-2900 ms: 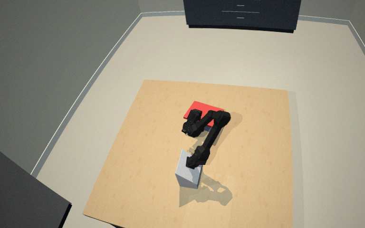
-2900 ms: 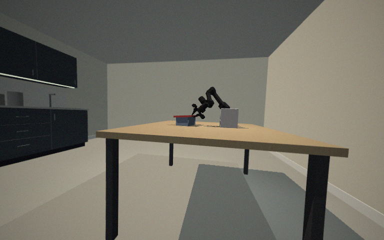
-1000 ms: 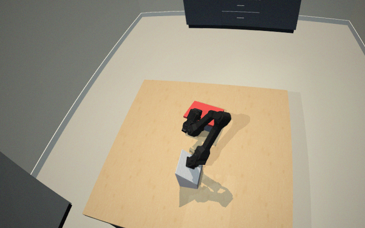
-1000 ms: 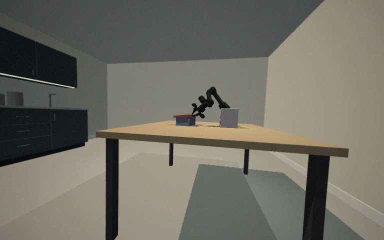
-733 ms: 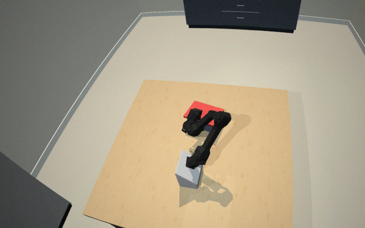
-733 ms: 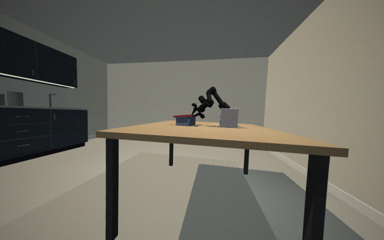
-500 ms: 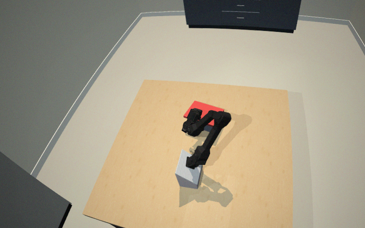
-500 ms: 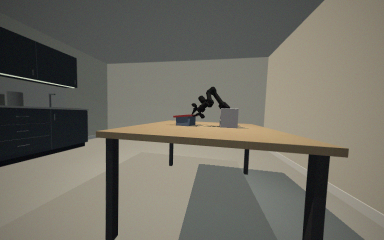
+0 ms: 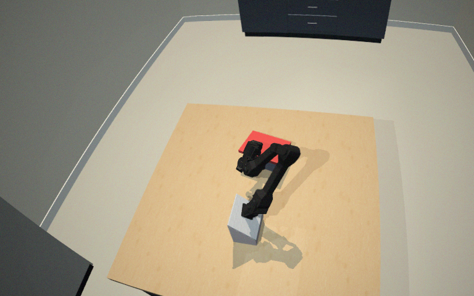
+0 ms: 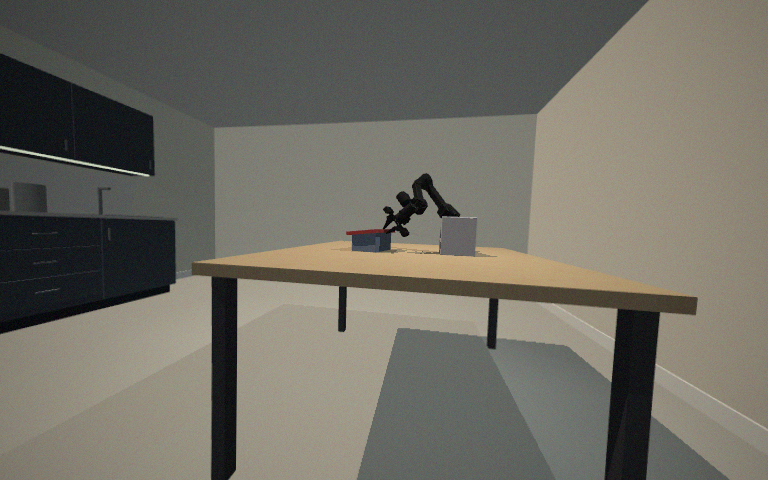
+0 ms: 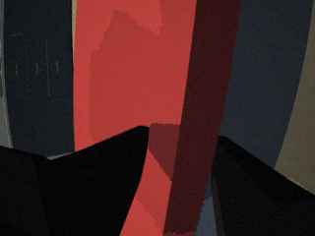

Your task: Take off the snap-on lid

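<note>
The red lid (image 9: 267, 137) (image 10: 362, 232) (image 11: 138, 64) lies on top of the blue storage box (image 9: 271, 166) (image 10: 362, 242) (image 11: 266, 74), right side up. In the exterior view it looks slightly higher on the side by the gripper; whether its rim is free of the box is too small to tell. My gripper (image 10: 387, 229) (image 11: 180, 142) is shut on the lid's near edge, one finger over the top and one under the rim. The fingertips are hidden behind the gripper body in the top view. The box stands on the table (image 9: 174, 226) (image 10: 453, 283).
A grey-white block (image 9: 241, 217) (image 10: 458, 236) with a sloping face in the top camera stands under the arm's base, nearer the front of the table than the box. The arm arches from it to the box. Dark cabinets (image 9: 314, 17) (image 10: 50, 249) stand beyond the table.
</note>
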Robot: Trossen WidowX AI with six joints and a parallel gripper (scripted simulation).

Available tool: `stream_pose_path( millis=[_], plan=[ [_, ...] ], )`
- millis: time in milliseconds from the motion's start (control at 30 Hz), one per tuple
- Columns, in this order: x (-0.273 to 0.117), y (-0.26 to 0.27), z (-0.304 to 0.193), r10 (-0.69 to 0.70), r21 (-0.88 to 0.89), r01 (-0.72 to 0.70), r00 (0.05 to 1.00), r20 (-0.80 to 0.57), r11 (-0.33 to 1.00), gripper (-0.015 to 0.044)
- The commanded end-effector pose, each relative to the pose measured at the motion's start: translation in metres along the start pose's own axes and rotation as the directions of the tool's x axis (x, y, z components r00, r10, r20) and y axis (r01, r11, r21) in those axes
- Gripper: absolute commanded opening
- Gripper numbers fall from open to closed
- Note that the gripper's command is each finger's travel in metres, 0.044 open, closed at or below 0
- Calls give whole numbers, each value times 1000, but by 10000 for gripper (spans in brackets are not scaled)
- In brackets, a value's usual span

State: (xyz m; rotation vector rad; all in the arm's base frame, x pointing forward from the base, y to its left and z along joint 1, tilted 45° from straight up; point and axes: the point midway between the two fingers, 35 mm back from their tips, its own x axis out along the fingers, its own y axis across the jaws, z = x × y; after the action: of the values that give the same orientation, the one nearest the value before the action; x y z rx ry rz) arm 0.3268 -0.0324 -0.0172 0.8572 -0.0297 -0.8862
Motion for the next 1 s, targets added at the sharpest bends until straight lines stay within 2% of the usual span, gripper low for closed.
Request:
stream_pose_path(
  millis=[0, 967],
  plan=[
    [1, 1, 0, 0, -1, 0, 1000, -1, 1000, 0],
    [3, 2, 0, 0, -1, 0, 1000, -1, 1000, 0]
  ],
)
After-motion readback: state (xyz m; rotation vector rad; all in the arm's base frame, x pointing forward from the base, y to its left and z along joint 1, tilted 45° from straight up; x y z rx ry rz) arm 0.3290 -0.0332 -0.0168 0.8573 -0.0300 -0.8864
